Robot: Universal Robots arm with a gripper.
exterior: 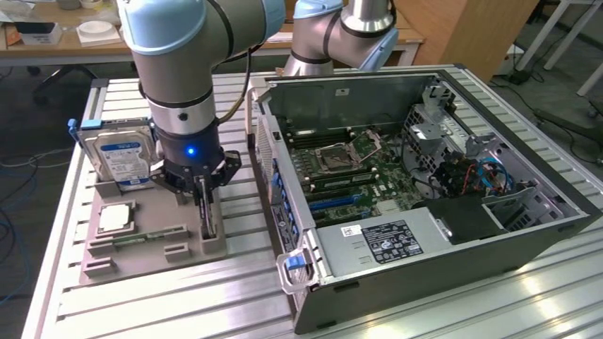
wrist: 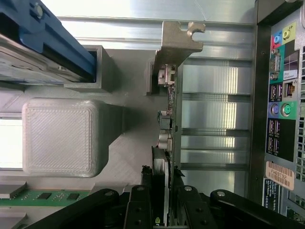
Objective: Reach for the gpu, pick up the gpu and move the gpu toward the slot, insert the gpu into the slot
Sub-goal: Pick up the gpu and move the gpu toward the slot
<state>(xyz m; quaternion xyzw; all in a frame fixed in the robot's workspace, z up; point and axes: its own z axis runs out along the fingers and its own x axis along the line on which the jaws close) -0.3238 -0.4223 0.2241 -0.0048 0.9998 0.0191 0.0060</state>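
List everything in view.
thin green gpu card with silver end bracket: one, on edge in the tray.
grey plastic fixture tray: one, on the table, exterior view's left.
silver-and-blue hard drive: one, upright in the tray.
narrow green memory stick: one, flat in the tray.
square silver processor chip: one, flat beside it.
dark computer case: one, exterior view's right.
green motherboard: one, inside the case.
long blue card slot: at least one, on the motherboard.
ribbed aluminium table: one, beneath everything.
grey robot arm with pale blue caps: two, one above the tray, one behind the case.
black gripper: one, at the gpu.
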